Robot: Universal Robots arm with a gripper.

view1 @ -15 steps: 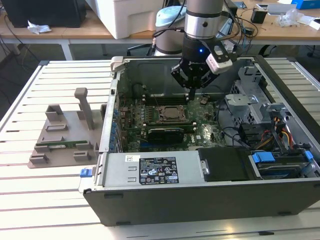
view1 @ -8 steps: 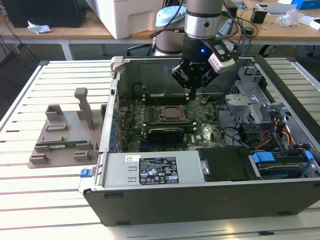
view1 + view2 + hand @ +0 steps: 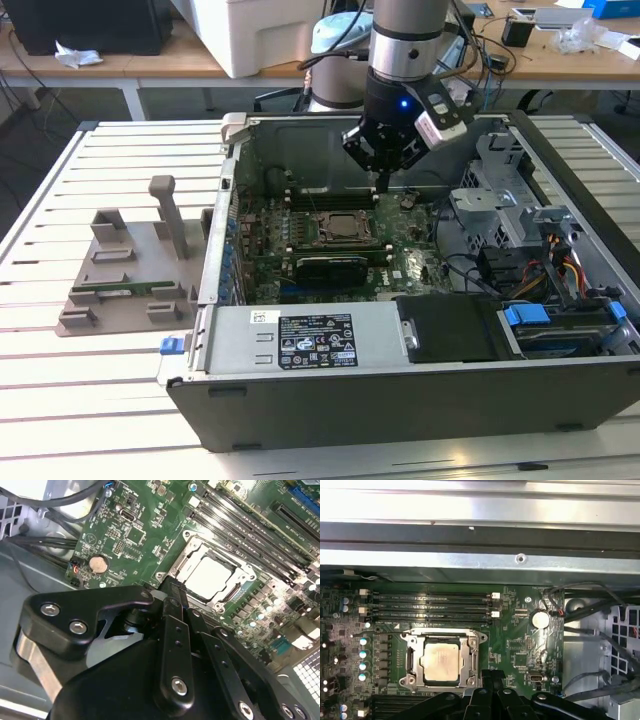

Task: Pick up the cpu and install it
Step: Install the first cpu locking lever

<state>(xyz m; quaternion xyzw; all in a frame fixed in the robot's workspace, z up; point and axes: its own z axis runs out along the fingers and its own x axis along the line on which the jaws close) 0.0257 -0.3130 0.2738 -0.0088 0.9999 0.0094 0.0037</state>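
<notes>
**One chip seated, one arm poised above the board**

One robot arm reaches down into an open computer case point(image 3: 400, 400) in the exterior view, its gripper point(image 3: 383, 180) hanging just above the green motherboard point(image 3: 400, 262), beside the socket point(image 3: 343, 229). Case walls hem the board on every side; drive bays and cables crowd the exterior view's right, while open air lies above the board.

Seen in the second wrist view, the cpu point(image 3: 209, 576) lies flat inside the socket's metal frame point(image 3: 176, 565), its pale silvery top bare and square. The gripper's fingers point(image 3: 172, 610) are pressed together with nothing between them, their tip just beside the frame's edge.

Seen in the first wrist view, the cpu point(image 3: 440, 658) shows a dull metal face within the frame point(image 3: 407, 660), memory slots point(image 3: 430, 605) running alongside and a coin cell point(image 3: 539, 619) well apart.
</notes>
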